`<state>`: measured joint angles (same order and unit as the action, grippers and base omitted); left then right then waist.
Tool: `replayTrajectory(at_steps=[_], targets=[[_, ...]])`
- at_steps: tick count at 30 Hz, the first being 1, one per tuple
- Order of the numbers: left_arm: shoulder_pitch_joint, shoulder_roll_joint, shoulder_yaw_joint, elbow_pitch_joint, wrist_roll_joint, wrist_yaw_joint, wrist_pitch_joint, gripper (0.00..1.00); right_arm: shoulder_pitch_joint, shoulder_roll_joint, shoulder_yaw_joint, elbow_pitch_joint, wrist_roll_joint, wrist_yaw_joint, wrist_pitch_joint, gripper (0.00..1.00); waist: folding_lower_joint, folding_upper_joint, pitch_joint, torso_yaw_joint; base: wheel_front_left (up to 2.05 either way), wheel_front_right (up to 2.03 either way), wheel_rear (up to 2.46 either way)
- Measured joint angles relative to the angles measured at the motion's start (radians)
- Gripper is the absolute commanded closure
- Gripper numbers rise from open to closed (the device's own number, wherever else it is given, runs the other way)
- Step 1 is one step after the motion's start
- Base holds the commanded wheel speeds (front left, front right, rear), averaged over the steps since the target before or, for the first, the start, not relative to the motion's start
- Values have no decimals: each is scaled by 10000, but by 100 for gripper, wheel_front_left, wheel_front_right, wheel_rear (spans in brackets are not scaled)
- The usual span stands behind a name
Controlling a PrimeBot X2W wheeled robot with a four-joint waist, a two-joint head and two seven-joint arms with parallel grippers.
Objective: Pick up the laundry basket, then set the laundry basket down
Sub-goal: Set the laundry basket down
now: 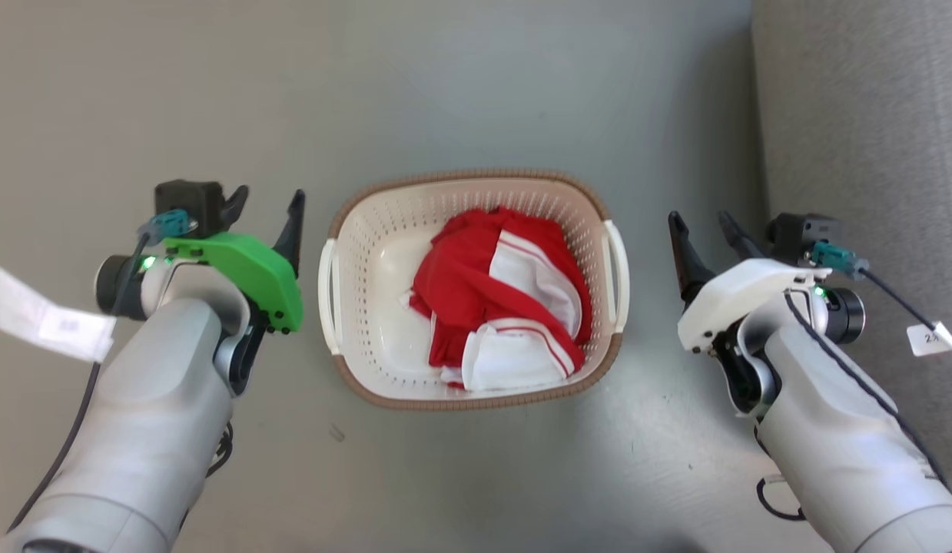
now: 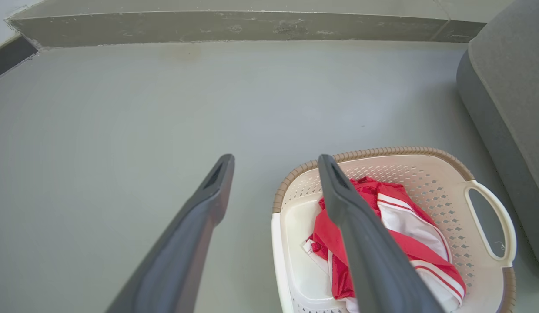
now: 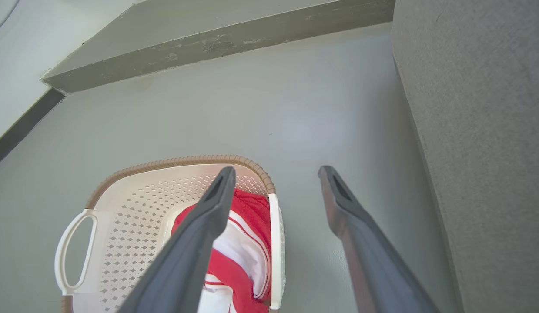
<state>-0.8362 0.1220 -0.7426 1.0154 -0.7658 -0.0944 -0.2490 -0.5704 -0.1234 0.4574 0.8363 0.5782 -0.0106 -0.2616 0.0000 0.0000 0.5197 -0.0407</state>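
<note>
flanking one laundry basket (image 1: pixel 383 230) with one red-and-white garment (image 1: pixel 460 284), left fingers (image 1: pixel 292 226) and right fingers (image 1: pixel 684 255) gape empty.

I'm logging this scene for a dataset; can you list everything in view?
floor: one, grey, throughout
laundry basket: one, cream with brown rim, on the floor, centre
garment: one, red and white, crumpled inside the basket
upholstered furniture: one, grey, at the right
wall ledge: one, grey, at the floor's far end
paper tags: two, white, on the arm cables
left gripper: one, dark fingers, open, left of the basket
right gripper: one, dark fingers, open, right of the basket
</note>
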Motion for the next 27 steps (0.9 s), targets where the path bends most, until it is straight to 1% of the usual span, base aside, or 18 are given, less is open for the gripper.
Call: replayTrajectory(at_steps=[4,10,12,15,18,24,27], targets=[[437,226,384,-587,178,261,0,0,296,6,-157,-378,-270,-92,27,0,0,0,-463,-77,0,0,0],[1057,334,961,-1570,527,648,-2,0,656,4,-420,-1068,-558,-105,27,0,0,0,-1110,-193,0,0,0],[1318,370,1114,-1877,596,736,-25,0,816,4,-523,-1250,-646,-190,29,0,0,0,-1318,-229,0,0,0],[1692,412,1325,-2359,832,986,-27,0,1104,-6,-642,-1536,-878,-261,27,0,0,0,-1622,-273,0,0,0],[2083,470,1540,-2897,1139,1166,-27,0,1339,-17,-750,-1810,-1005,-267,29,0,0,0,-1916,-302,0,0,0],[2814,543,1927,-3973,1664,1478,-27,0,1770,-56,-1001,-2391,-1287,-351,29,0,0,0,-2482,-322,0,0,0],[3157,543,2042,-4470,1774,1542,-29,0,2025,-73,-1160,-2688,-1446,-368,29,0,0,0,-2744,-313,0,0,0]])
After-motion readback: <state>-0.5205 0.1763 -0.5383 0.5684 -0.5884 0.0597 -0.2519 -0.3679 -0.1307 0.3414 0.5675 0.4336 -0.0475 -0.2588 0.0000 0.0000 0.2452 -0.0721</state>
